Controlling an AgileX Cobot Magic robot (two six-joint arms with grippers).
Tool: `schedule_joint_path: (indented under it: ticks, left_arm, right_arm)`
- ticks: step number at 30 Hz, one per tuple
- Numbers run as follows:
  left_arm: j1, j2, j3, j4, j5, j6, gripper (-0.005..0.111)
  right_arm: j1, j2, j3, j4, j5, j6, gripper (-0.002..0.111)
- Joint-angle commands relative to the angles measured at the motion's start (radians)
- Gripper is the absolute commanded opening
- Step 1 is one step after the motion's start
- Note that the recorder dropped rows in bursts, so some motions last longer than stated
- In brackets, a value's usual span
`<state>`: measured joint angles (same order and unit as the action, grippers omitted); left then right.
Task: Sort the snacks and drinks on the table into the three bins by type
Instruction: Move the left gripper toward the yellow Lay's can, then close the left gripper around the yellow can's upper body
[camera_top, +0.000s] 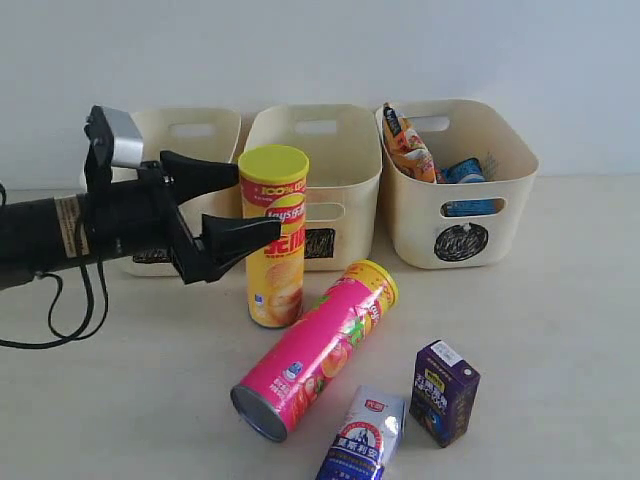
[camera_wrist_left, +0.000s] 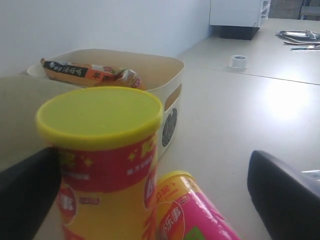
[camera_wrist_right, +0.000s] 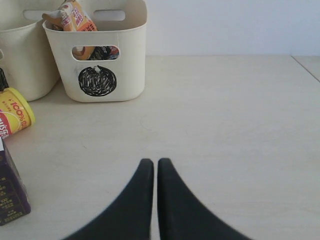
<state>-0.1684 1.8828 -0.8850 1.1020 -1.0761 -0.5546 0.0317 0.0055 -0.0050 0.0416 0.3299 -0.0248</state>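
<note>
Closest to me, the white-and-blue carton (camera_top: 362, 437) and the purple carton (camera_top: 444, 391) sit on the surface (camera_top: 560, 300), not sorted yet. Just behind them the pink tube (camera_top: 318, 348) lies on its side, its far end right by the foot of the yellow tube (camera_top: 273, 240), which stands up. The left pincer (camera_top: 258, 198) is open wide with the yellow tube's top between its fingers, not squeezing. The right pincer (camera_wrist_right: 155, 167) is closed tight and holds nothing. At the back, the circle bin (camera_top: 500, 150) already has an orange packet (camera_top: 410, 145) and a blue packet (camera_top: 465, 172). I see nothing in the square bin (camera_top: 320, 140) or the left bin (camera_top: 190, 130). I think four things are left, and the pink tube could get bumped.
</note>
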Motion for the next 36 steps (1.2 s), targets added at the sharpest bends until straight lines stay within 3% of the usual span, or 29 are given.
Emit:
schedule_joint_path:
  ticks: [1,22,26,28,30,36]
  left_arm:
    - [-0.007,0.031,-0.017,-0.058,0.009,-0.014,0.093]
    - [-0.007,0.088,-0.074,-0.082,-0.027,0.025,0.093]
    - [-0.007,0.088,-0.074,-0.082,-0.029,0.027,0.089]
    - [-0.007,0.088,-0.074,-0.082,-0.029,0.029,0.082]
    - [-0.007,0.088,-0.074,-0.082,-0.029,0.029,0.067]
    - [-0.007,0.088,-0.074,-0.082,-0.029,0.029,0.004]
  right_arm:
    - [-0.002,-0.005,0.005,0.000,-0.008,-0.003,0.000]
    - [-0.002,-0.005,0.005,0.000,-0.008,-0.003,0.000]
    - [-0.002,-0.005,0.005,0.000,-0.008,-0.003,0.000]
    - [-0.002,-0.005,0.005,0.000,-0.008,-0.003,0.000]
    - [-0.002,-0.005,0.005,0.000,-0.008,-0.003,0.000]
    - [-0.002,-0.005,0.005,0.000,-0.005,-0.002,0.000]
